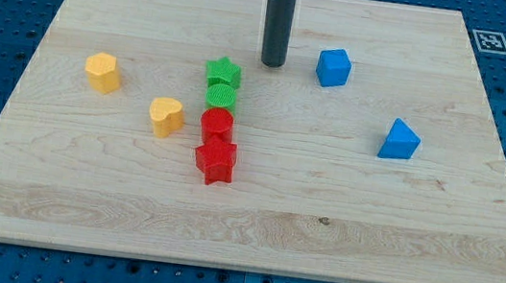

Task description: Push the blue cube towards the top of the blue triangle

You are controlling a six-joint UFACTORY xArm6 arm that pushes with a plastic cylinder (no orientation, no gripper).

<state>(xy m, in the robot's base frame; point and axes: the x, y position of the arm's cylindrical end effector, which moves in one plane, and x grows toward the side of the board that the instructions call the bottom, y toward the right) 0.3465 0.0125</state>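
The blue cube (334, 67) sits on the wooden board at the upper right of centre. The blue triangle (398, 140) lies below it and to its right, well apart from it. My tip (273, 64) rests on the board just left of the blue cube, with a small gap between them. It stands to the upper right of the green star (224, 71).
A column of blocks stands left of centre: green star, green cylinder (223, 95), red cylinder (218, 123), red star (216, 161). A yellow heart (166, 116) and a yellow hexagon (103, 72) lie further left. The board (83, 188) has blue pegboard around it.
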